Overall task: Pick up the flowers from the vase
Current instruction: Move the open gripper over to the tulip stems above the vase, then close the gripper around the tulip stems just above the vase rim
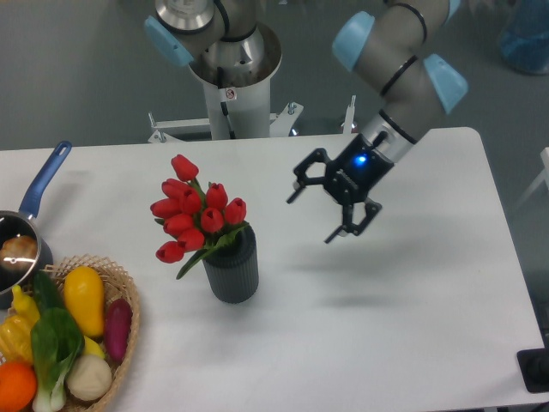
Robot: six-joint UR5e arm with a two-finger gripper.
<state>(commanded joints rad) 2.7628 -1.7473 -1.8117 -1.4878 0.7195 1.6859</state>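
Note:
A bunch of red tulip flowers (pixel 192 212) with green stems stands in a small dark grey ribbed vase (pixel 232 269) at the table's middle left. The blooms lean left, spreading wider than the vase. My gripper (pixel 310 218) hangs above the table to the right of the flowers, apart from them, its black fingers spread open with nothing between them. A blue light glows on its wrist.
A blue-handled saucepan (pixel 24 232) sits at the left edge. A wicker basket (pixel 129 329) of yellow, purple and green vegetables fills the front left corner. The robot's base column (pixel 230 77) stands behind the white table (pixel 403 326).

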